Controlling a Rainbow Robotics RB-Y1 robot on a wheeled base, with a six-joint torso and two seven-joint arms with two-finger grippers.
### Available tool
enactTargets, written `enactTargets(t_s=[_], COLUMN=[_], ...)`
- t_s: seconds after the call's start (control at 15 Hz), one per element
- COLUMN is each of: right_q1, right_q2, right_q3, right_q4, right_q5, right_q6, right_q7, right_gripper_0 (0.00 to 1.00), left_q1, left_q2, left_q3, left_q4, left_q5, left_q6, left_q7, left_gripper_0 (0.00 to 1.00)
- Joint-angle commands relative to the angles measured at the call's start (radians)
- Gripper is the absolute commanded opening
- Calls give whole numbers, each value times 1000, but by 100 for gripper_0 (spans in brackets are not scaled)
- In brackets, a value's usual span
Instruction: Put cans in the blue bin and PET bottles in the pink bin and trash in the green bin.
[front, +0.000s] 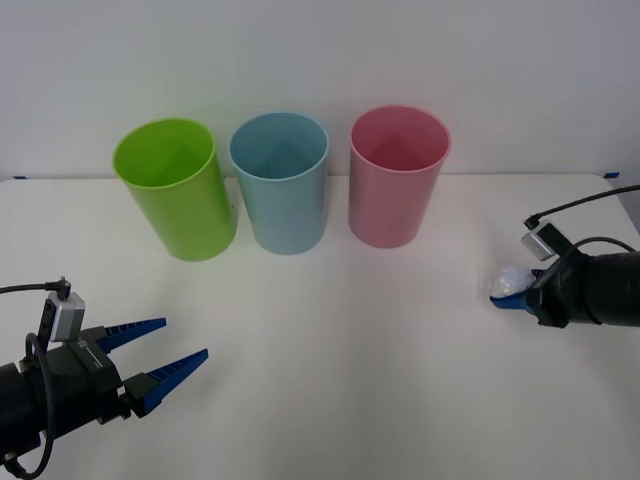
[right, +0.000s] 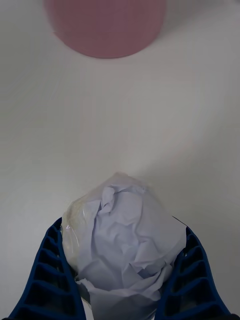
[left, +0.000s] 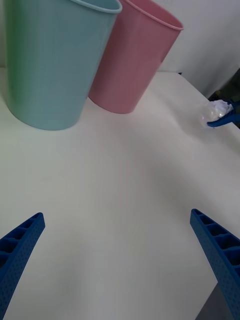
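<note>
Three bins stand in a row at the back of the table: the green bin (front: 176, 187) on the left, the blue bin (front: 281, 180) in the middle, the pink bin (front: 397, 174) on the right. The trash (front: 510, 283), a crumpled whitish ball (right: 125, 240) of paper and film, is held above the right side of the table between the blue fingers (right: 47, 275) of my right gripper (front: 512, 294), which is shut on it. My left gripper (front: 165, 348) hovers open at the front left with nothing between its fingers. The left wrist view shows the blue bin (left: 55, 60), the pink bin (left: 132, 57) and the trash (left: 216, 111) far off.
The white table (front: 330, 360) runs to a white wall behind the bins. Bare tabletop lies between the two grippers and in front of the bins.
</note>
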Motion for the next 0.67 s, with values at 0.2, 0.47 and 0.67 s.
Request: enactTargets(t_s=[0.2, 0.47, 0.67], right_q1=[178, 172, 147], right_q2=[3, 29, 113], right_q3=[-116, -156, -196], right_q4=[-213, -256, -311], right_q5=[-212, -425, -453], right_q6=[-1, 1, 1], right_q7=[25, 31, 21], right_gripper_0=[0, 0, 0], left_q1=[0, 0, 0], left_q2=[0, 0, 0], left_q3=[0, 0, 0], left_q4=[0, 0, 0], left_q5=[0, 0, 0], left_q6=[0, 0, 0], left_q7=[0, 0, 0], left_gripper_0=[100, 100, 100])
